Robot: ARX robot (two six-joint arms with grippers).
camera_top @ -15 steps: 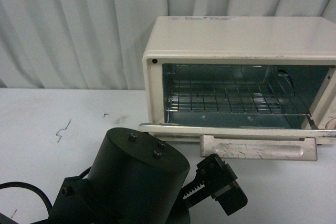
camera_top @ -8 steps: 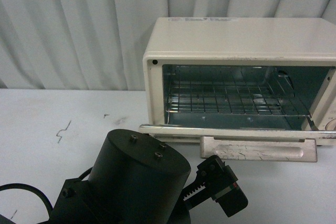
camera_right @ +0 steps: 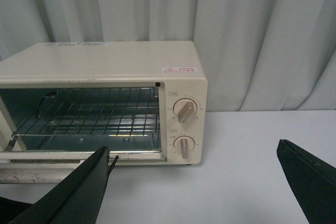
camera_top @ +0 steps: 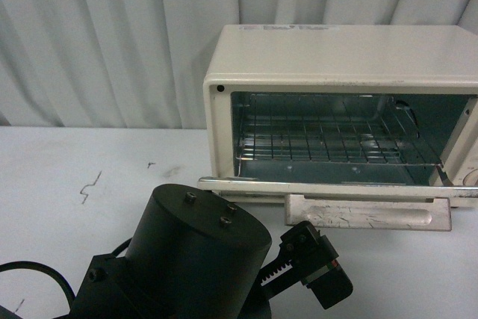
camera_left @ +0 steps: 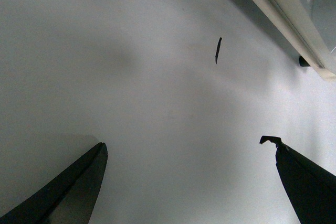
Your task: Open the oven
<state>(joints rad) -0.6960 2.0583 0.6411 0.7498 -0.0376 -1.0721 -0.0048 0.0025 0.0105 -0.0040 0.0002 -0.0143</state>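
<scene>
The cream-white oven (camera_top: 336, 57) stands at the right of the white table (camera_top: 67, 155). Its door (camera_top: 328, 188) is folded only part-way down, the beige handle (camera_top: 366, 214) points toward me, and the wire rack (camera_top: 328, 143) shows inside. My left arm's dark cylinder (camera_top: 194, 255) fills the foreground, just short of the door. In the left wrist view my left gripper (camera_left: 186, 142) is open over bare table, with the door's edge (camera_left: 283, 9) ahead. My right gripper (camera_right: 193, 148) is open and empty, facing the oven (camera_right: 105, 66) and its two side knobs (camera_right: 184, 111).
White curtains (camera_top: 112, 35) hang close behind the oven. Small dark marks (camera_top: 89, 184) dot the tabletop at the left, and one mark (camera_left: 218, 50) lies ahead of the left gripper. A black cable (camera_top: 30, 268) loops at the lower left.
</scene>
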